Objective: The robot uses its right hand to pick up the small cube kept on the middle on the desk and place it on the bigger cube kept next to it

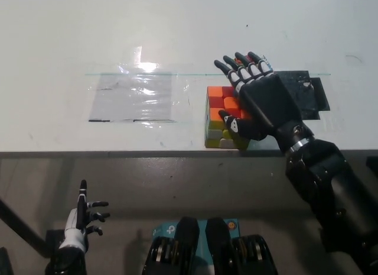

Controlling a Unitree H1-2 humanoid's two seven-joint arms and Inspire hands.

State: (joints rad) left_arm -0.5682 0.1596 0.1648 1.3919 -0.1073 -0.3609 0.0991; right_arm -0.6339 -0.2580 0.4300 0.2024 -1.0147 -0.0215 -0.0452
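The right hand (pixel 255 103) is black with a broad, matte back and white segments banding its fingers (pixel 238 77) toward the tips, each ending in a dark cap. A bright metal ring marks the wrist at about four o'clock from it, and beyond that the forearm swells into bulky, glossy black casing. The left hand (pixel 82 219) is white with slim, dark-tipped fingers, set on a black wrist.
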